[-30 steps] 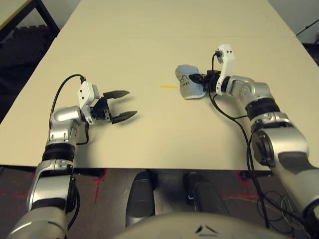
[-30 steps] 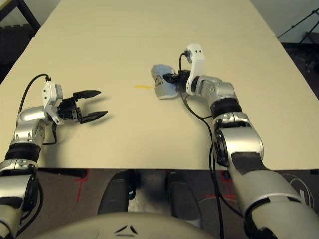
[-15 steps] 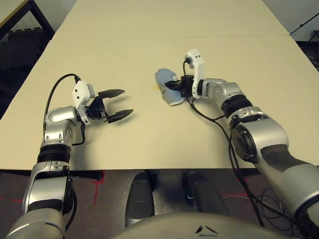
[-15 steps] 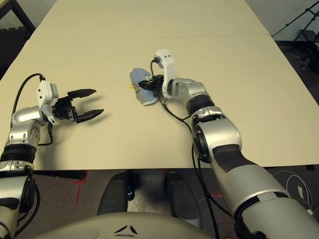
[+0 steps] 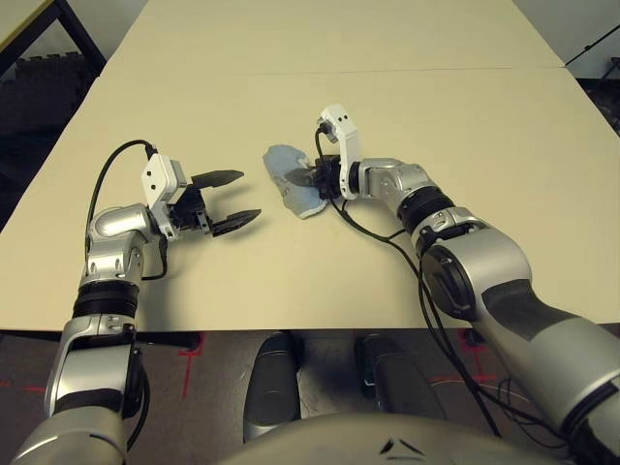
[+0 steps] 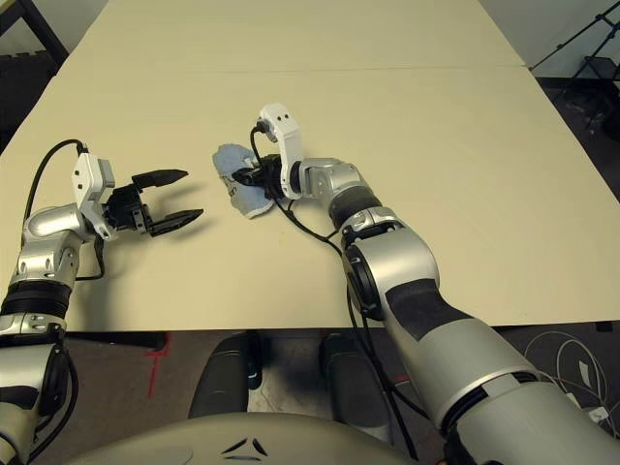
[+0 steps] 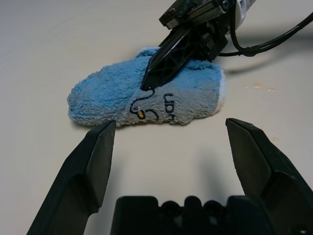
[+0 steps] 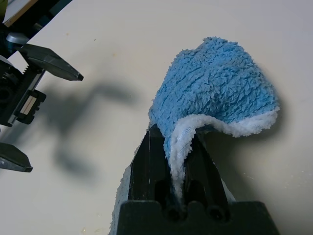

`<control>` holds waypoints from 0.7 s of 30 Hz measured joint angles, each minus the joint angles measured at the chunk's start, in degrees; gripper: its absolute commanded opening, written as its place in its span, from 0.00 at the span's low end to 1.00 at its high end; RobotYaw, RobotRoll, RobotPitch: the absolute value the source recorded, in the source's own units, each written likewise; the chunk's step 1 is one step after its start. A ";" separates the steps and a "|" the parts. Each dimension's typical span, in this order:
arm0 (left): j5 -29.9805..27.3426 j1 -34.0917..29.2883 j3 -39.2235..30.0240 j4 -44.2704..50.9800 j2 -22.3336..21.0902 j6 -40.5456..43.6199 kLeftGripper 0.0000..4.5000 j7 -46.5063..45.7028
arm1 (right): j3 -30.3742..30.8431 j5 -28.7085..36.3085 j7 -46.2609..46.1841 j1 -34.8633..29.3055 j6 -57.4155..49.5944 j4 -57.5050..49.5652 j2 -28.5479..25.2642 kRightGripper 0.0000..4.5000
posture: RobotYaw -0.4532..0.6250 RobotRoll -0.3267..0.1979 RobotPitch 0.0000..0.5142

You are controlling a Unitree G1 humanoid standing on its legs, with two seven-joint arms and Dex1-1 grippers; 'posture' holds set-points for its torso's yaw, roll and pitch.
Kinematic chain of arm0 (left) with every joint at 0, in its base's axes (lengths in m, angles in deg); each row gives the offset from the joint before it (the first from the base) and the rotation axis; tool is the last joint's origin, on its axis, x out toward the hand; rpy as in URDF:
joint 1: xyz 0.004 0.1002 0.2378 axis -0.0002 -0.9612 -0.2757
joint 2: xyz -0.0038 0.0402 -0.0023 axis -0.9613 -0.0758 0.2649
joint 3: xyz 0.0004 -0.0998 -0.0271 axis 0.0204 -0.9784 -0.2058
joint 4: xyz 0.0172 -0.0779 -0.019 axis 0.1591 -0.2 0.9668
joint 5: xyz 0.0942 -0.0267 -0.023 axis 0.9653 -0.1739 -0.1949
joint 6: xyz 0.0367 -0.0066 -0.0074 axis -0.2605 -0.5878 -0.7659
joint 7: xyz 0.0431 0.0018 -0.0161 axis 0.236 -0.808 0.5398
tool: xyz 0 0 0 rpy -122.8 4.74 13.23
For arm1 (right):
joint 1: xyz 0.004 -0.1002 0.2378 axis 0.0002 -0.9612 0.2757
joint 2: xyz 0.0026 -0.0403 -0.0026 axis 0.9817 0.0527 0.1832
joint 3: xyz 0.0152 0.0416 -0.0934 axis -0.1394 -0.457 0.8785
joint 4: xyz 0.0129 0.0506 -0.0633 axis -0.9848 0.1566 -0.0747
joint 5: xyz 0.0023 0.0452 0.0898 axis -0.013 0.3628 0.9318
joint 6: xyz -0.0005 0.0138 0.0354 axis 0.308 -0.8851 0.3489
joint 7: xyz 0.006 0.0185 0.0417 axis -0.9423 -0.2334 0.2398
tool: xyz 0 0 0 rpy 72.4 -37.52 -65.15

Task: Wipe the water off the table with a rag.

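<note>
Big cream table [image 5: 387, 107] takes up most of the scene. Roughly in the middle of it sits the blue rag [image 5: 291, 176], bunched up and lying flat on the surface, dark lettering on its side. The right gripper [image 5: 308, 179] has its fingers clamped tight on the rag's whitish edge, arm reaching in from the rag's right. The left gripper [image 5: 237, 198] hovers near the rag's left side, apart from it, fingers spread wide with nothing in them. A few tiny orange water spots [image 7: 257, 86] sit just beside the rag.
</note>
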 measured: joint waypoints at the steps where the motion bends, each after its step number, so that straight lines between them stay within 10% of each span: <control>1: 0.03 0.38 0.05 -0.44 0.17 0.00 1.00 0.09 | -0.04 0.01 0.02 -0.10 0.00 0.00 -0.67 0.01 | 0.54 0.62 0.33; 21: 1.36 5.33 1.00 -5.85 3.01 -2.49 1.00 2.39 | -4.26 0.63 0.87 -4.13 -1.50 -1.64 -23.53 0.01 | 0.47 0.62 0.30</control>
